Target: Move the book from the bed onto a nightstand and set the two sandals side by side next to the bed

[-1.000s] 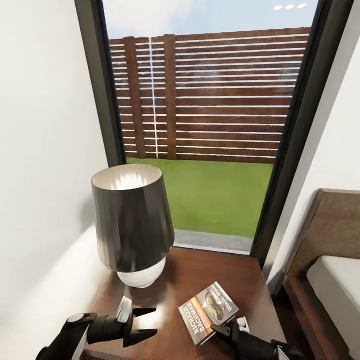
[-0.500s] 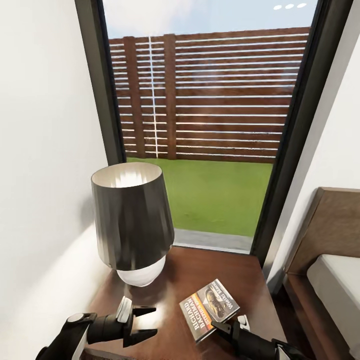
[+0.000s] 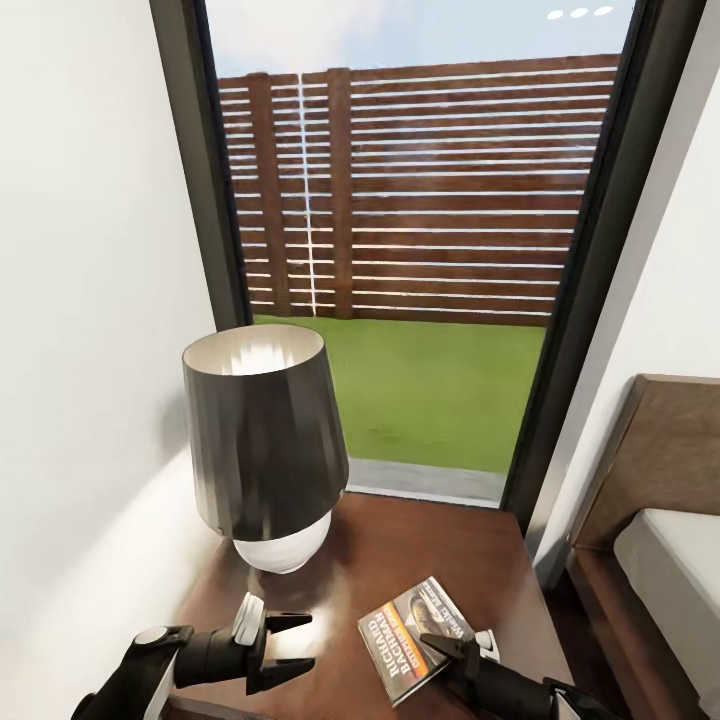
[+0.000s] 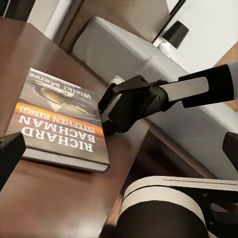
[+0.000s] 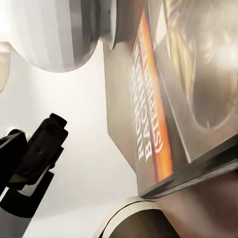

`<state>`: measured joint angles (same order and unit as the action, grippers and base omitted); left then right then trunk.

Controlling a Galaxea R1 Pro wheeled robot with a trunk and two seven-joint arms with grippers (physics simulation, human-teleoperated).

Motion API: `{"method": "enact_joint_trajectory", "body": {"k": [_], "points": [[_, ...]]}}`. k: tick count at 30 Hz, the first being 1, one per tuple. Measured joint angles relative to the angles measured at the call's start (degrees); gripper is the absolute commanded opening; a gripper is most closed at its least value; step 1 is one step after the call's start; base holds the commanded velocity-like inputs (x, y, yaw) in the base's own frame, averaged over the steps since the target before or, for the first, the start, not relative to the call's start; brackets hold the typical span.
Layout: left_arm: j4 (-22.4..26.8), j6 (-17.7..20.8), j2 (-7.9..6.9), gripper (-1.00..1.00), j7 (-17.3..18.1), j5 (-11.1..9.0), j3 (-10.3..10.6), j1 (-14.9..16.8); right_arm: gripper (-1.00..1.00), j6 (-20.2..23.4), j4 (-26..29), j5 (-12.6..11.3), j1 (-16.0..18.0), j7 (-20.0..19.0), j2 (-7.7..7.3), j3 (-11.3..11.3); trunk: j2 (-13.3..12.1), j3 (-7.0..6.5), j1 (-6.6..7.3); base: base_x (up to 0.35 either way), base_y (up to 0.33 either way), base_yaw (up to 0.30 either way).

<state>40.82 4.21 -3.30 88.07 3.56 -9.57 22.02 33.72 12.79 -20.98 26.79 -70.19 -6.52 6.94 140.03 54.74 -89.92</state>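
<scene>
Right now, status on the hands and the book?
Right hand at the book's near edge, grip unclear. Left hand open, empty, beside it. Book lying flat on the nightstand, by the lamp; nothing in the way.

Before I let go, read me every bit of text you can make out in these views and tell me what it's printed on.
"RICHARD BACHMAN": large white letters on the cover of the book, which lies on the nightstand.
"(STEPHEN KING)": white letters on the book's orange band.
A line of pale letters at the cover's far end: too blurred to read surely.
No text on the lamp or either gripper.
</scene>
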Motion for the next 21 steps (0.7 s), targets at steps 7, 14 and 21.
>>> {"method": "enact_joint_trajectory", "body": {"k": [7, 14, 21], "points": [[0.0, 0.0, 0.0, 1.0, 0.04, -0.06, -0.05, 0.0, 1.0, 0.01, 0.0, 0.01, 0.0, 0.0, 0.0, 0.01, 0.0, 0.0, 0.0, 0.0, 0.0, 0.0], [0.0, 0.0, 0.0, 1.0, 0.04, -0.06, -0.07, 0.0, 1.0, 0.01, 0.0, 0.04, 0.0, 0.0, 0.0, 0.04, 0.0, 0.0, 0.0, 0.0, 0.0, 0.0], [-0.01, 0.0, -0.03, 1.0, 0.04, -0.06, -0.06, 0.01, 1.0, 0.18, 1.11, -0.11, 0.0, 1.9, 0.03, -0.04, -0.01, 0.0, -0.02, -0.137, 0.0, 0.0]]}}
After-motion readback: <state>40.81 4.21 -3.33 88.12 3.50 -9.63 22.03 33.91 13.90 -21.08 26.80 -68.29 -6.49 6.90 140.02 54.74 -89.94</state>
